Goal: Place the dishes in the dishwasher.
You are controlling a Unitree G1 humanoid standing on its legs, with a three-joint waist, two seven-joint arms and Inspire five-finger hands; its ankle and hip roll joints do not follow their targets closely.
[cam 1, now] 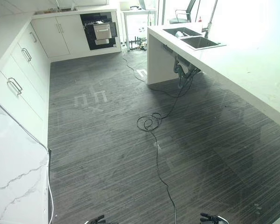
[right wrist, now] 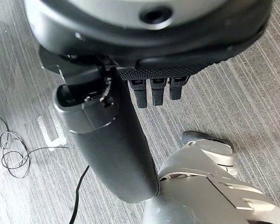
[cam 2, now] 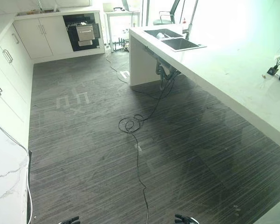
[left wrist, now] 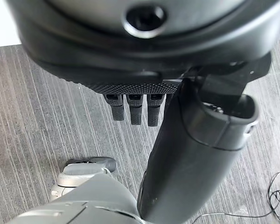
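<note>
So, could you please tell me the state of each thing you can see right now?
Dishwasher: open, drawer pulled out.
Sink: something pale lies in its far basin.
Cupboards: doors closed.
Left hand: open, holding nothing.
Right hand: open, holding nothing.
</note>
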